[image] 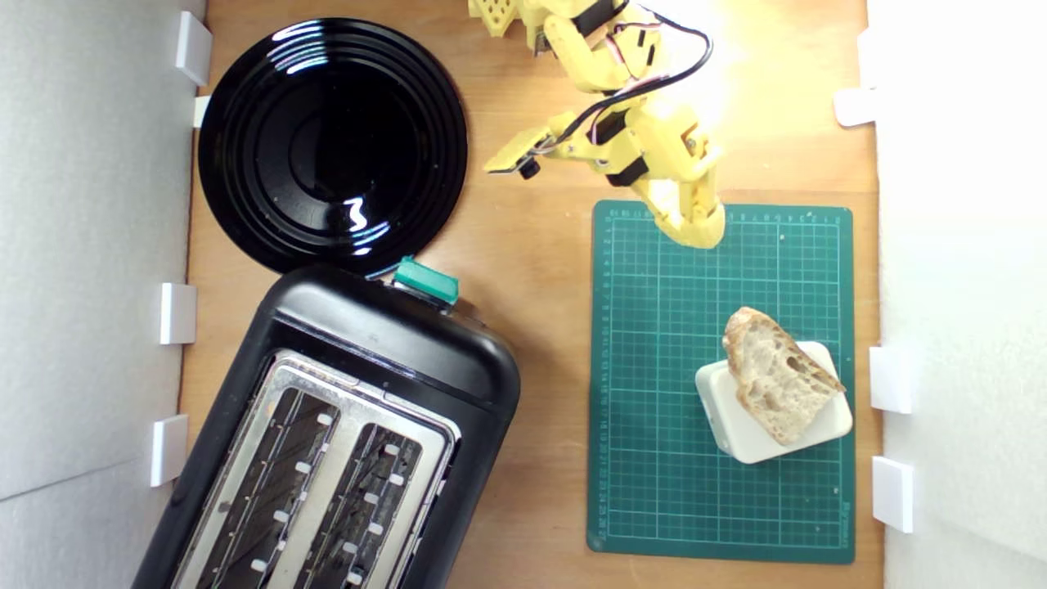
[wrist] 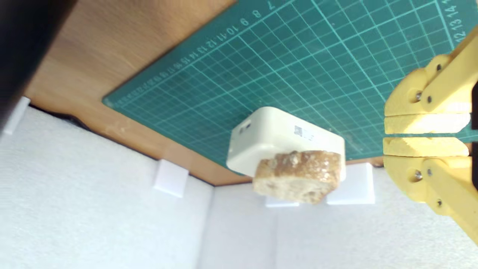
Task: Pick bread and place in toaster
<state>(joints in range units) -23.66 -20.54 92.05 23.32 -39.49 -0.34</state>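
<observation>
bread (image: pixel 779 384) lies on cream block (image: pixel 740 429) at approx 4 o'clock in exterior view, on green mat (image: pixel 662 393). yellow gripper (wrist: pixel 425 135) sits at mat's 12 o'clock edge, fingers pressed together w/ nothing between, apart from bread. toaster (image: pixel 343 442) at 7 o'clock, slots empty.

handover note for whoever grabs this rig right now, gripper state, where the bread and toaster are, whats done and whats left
Gripper: shut and empty, jaws nearly touching, hanging over the far end of the green cutting mat, well short of the bread.
Bread: lying on top of the cream block, which sits on the mat near the exterior view's right.
Toaster: at the exterior view's lower left, angled, both slots looking empty, beside the black plate.
Done: nothing yet; bread untouched.
Left: open the gripper, reach the bread, grasp and lift it, carry it across to the toaster, lower it into a slot.
</observation>
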